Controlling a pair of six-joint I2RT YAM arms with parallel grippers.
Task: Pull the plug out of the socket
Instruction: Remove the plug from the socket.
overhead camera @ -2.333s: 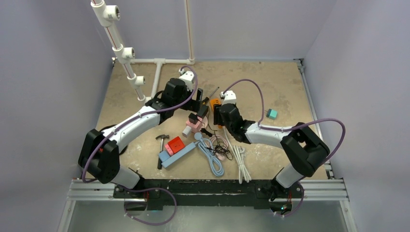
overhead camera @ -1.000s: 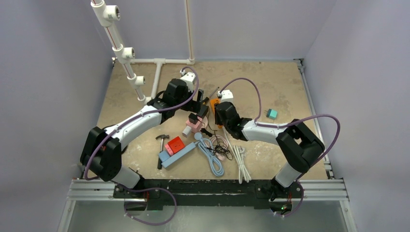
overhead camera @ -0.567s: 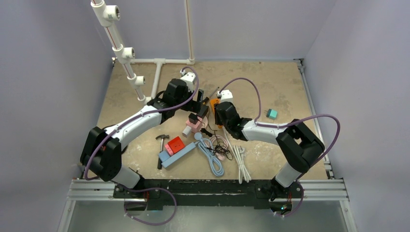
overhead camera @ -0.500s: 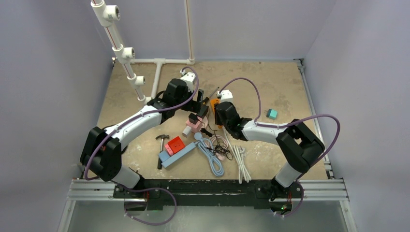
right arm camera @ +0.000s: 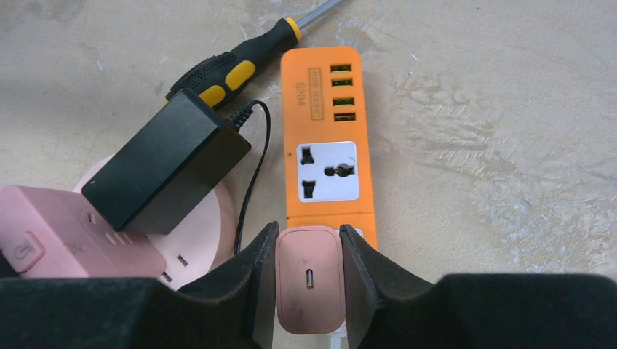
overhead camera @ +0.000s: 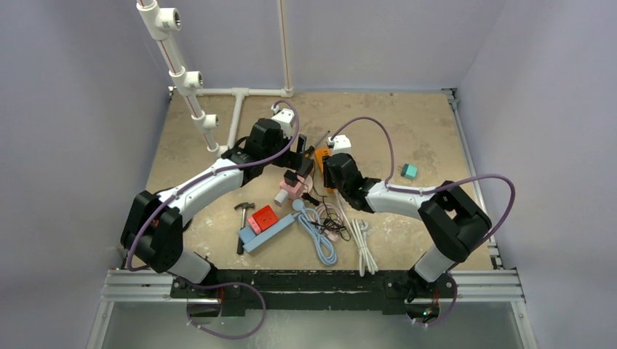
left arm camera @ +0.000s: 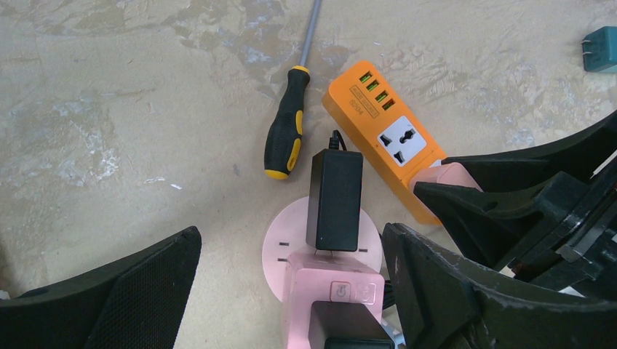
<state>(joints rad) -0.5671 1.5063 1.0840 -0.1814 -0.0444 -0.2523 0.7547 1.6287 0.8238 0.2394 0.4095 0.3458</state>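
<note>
Right claw is clamped on the pink plug, lower centre of its wrist view. The plug sits in the orange power strip, whose long axis runs up-frame. Left claw is spread wide, holding nothing.

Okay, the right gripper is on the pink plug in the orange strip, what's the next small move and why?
Probably pull the pink plug straight out of the orange power strip, along its pins. The right gripper has a finger against each side of the plug, which looks seated. The left gripper is open over the pink socket, not holding the strip, so pull slowly.
</note>
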